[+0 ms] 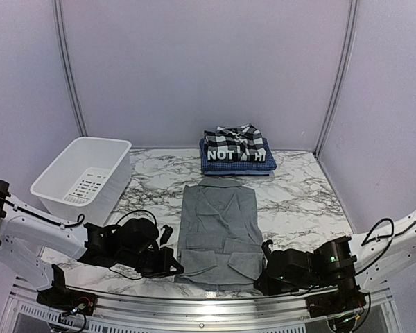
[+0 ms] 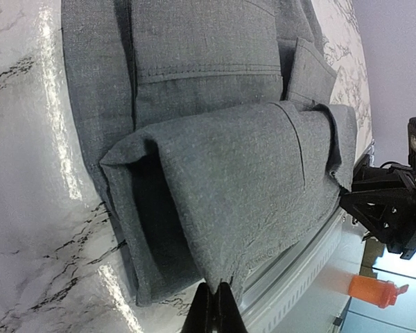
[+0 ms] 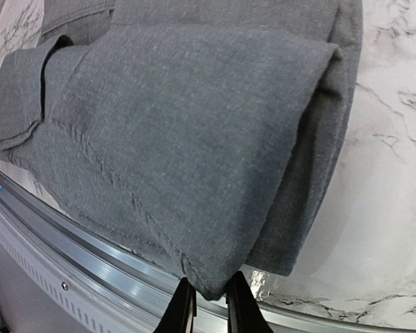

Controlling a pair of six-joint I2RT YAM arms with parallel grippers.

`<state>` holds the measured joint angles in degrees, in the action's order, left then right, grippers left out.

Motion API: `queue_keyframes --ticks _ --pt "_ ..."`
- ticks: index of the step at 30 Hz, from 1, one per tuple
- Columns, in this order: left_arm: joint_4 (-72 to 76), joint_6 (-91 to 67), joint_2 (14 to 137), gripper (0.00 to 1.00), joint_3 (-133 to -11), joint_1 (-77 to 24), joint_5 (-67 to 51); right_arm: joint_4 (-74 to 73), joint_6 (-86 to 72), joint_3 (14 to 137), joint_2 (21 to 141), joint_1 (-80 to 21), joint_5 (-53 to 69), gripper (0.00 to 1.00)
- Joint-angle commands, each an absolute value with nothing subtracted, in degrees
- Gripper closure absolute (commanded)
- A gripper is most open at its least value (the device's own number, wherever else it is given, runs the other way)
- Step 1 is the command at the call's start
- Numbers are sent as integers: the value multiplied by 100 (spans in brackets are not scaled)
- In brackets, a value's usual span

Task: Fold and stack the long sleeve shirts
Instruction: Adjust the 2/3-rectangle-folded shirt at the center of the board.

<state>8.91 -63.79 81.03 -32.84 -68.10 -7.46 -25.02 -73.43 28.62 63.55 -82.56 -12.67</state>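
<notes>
Where the grey shirt point(image 1: 218, 232) lies at the near edge of the surface point(image 1: 298, 201), left fingers point(image 2: 205, 312) closed tight on its hem — cloth perhaps barely caught — right fingers point(image 3: 182, 312) pinching a thicker corner: a lift may skew.

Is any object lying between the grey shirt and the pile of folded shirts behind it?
Nothing visible. Only bare table separates the grey shirt from the pile; the white tub stands aside, to the left.

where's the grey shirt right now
Top view: the grey shirt lies at the near centre of the table, in front of the folded stack, its near hem pinched by the left pincer and right pincer.
</notes>
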Motion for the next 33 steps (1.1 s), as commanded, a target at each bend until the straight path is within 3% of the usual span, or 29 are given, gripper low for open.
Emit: queue_keyframes --ticks 1,7,17,26,29,33 --pt "917 -6337 8085 100 -3498 -6853 -748 -2626 -7407 3144 6192 -8297 -1602 91" --pt "476 -6268 8033 100 -3829 -6802 -600 -2902 -7177 3514 6094 -8136 -1878 100" --pt "430 -6074 8464 100 -4260 -5980 -936 -2276 -6042 3417 5999 -6500 -1458 100" --pt "688 -6094 9090 100 -4547 -5302 -1119 -1498 -4914 3771 6819 -5022 -888 100" --pt "823 -6147 9218 99 -4614 -5187 -1176 -1498 -4695 4016 7257 -4788 -862 94" --pt "853 -6170 9224 72 -4700 -5160 -1255 -1714 -4520 4296 7466 -4689 -910 75"
